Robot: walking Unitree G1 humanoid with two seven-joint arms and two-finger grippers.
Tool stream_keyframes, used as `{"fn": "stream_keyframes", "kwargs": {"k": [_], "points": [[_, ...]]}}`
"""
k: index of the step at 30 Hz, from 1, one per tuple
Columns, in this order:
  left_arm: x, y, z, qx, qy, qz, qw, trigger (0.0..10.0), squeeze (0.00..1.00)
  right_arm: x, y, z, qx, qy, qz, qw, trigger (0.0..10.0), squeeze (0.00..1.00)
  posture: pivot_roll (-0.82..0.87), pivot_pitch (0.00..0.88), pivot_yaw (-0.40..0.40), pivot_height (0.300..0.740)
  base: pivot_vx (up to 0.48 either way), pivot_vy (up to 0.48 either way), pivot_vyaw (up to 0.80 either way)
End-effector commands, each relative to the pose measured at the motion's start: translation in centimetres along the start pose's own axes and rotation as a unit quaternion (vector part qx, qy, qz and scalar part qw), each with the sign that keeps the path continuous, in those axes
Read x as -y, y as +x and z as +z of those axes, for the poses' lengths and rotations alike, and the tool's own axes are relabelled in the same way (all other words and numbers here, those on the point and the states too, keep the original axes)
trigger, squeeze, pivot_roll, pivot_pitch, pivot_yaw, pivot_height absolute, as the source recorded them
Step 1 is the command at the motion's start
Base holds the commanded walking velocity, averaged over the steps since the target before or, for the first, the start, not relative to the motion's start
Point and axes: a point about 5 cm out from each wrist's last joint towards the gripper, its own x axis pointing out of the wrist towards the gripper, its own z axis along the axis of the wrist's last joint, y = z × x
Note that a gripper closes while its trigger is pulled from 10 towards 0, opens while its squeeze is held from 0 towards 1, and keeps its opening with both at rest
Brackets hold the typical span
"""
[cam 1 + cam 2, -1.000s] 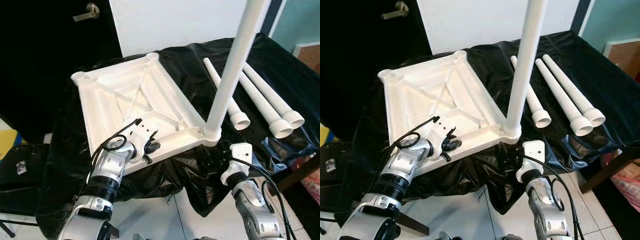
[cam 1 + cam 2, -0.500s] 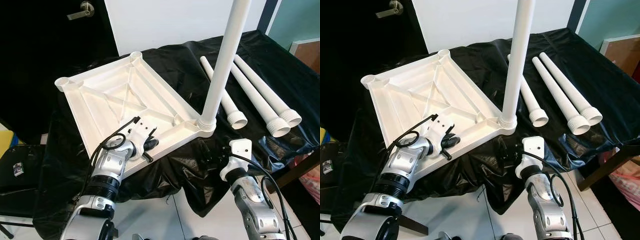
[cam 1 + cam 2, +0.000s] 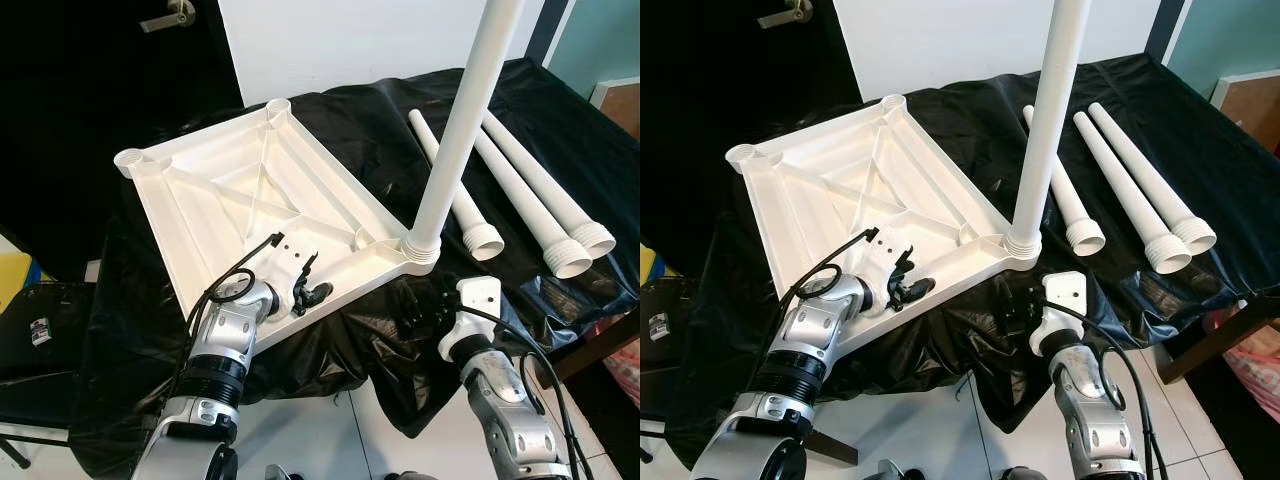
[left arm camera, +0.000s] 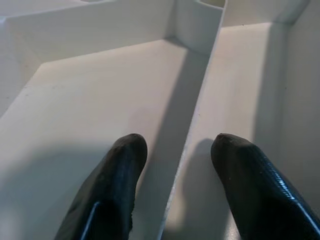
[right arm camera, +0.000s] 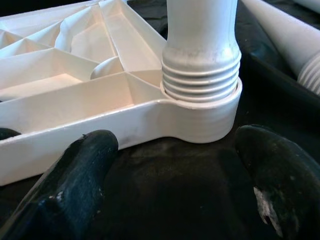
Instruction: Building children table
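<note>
The white tabletop lies upside down on the black-draped counter, ribs up, and the left tool reaches over its near edge with its two fingers spread narrowly, one on each side of a thin rib and not pressed against it. Just ahead of the right tool, whose fingers stand wide apart over the black cloth and hold nothing, one white leg stands upright, screwed into the tabletop's corner socket. Beyond that tool and to its right, three loose legs lie side by side on the cloth.
</note>
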Motion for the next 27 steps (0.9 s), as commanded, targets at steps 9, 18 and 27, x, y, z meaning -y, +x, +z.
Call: {"fn": "stream_keyframes", "kwargs": {"k": [9, 18, 27], "points": [[-6.0, -3.2, 2.3, 0.048, -0.019, 0.221, 0.974, 10.0, 0.0, -1.1, 0.5, -0.7, -0.026, 0.011, 0.023, 0.999, 10.0, 0.0, -0.11, 0.091, 0.066, 0.74, 0.0, 0.0, 0.0], [-7.4, -4.8, 2.6, 0.048, 0.016, 0.241, 0.969, 10.0, 0.0, -1.5, 1.3, -0.9, -0.035, 0.01, 0.028, 0.999, 10.0, 0.0, -0.1, 0.091, 0.063, 0.74, 0.0, 0.0, 0.0], [-7.7, -5.2, 0.7, -0.033, 0.189, 0.285, 0.939, 10.0, 0.0, -2.0, 2.5, -1.0, -0.051, -0.024, 0.026, 0.998, 10.0, 0.0, -0.09, 0.078, 0.055, 0.74, 0.0, 0.0, 0.0]]}}
